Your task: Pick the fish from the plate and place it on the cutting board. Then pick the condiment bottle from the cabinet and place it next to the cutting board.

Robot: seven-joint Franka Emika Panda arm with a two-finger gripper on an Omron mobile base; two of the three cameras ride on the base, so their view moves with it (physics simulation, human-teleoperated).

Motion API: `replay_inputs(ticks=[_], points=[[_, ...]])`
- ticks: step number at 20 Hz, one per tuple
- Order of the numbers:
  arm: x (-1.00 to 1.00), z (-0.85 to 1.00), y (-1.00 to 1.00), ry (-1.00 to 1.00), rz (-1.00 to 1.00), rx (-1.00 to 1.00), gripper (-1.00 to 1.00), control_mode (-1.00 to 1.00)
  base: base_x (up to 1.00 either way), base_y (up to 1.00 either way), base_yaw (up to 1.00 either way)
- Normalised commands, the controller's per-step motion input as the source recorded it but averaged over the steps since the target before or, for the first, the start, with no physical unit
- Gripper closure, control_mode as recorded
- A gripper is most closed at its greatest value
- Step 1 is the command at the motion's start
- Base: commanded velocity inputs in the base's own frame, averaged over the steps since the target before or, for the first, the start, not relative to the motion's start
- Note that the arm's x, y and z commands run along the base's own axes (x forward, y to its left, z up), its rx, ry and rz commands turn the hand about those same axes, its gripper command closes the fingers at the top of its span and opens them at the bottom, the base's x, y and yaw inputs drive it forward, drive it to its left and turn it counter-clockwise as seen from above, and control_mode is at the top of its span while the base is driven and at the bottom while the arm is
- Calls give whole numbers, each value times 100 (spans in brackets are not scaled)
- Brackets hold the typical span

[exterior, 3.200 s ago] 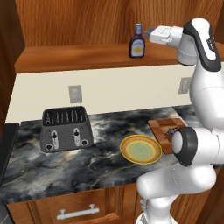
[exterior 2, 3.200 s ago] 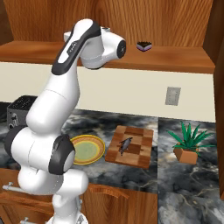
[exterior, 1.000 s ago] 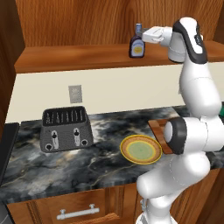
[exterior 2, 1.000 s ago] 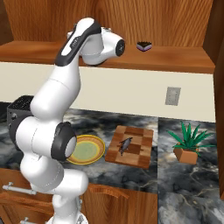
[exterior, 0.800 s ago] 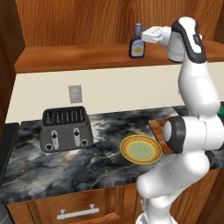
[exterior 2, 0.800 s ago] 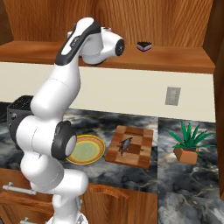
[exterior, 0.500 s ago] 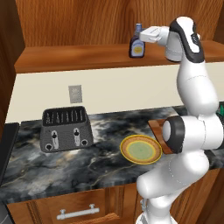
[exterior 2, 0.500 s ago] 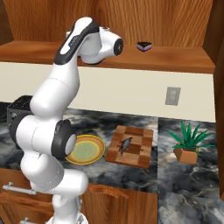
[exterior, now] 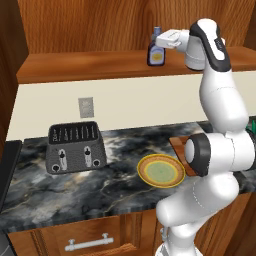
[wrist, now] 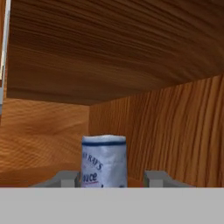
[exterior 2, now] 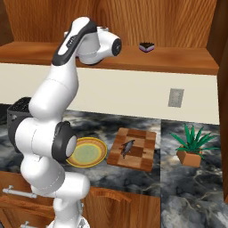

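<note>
The fish already lies on the cutting board, which sits on the counter just at 3 o'clock of the plate. So the step in hand is judged to be the taking of the condiment bottle.

The bottle stands upright on the open shelf of the cabinet, well above the counter. In the left base view the gripper reaches in from 3 o'clock and is at the bottle's upper part, near the neck and cap. In the hand view the bottle stands between the two finger tips: one fingertip is close against its side at 9 o'clock, while the other, at 3 o'clock, has a small gap from it. The jaws are narrow around the bottle, but the pictures do not settle if they already press on it, so a firm grip cannot be told.

The bottle looks small, stiff and light, probably glass or hard plastic with a smooth surface and a paper label. It may slip or tip if it is squeezed off centre. A good place to take hold is likely the round body at the label, with both pads opposite each other, not the thin neck. A small black-and-pink object rests further along the shelf, well apart.
</note>
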Motion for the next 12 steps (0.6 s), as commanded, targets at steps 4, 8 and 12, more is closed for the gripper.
replay_inputs(ticks=[4, 8, 12], points=[[0, 0, 5, 0, 0, 0, 100, -100, 0, 0, 0], [0, 0, 1, 0, 0, 0, 100, -100, 0, 0, 0], [0, 0, 0, 0, 0, 0, 100, -100, 0, 0, 0]])
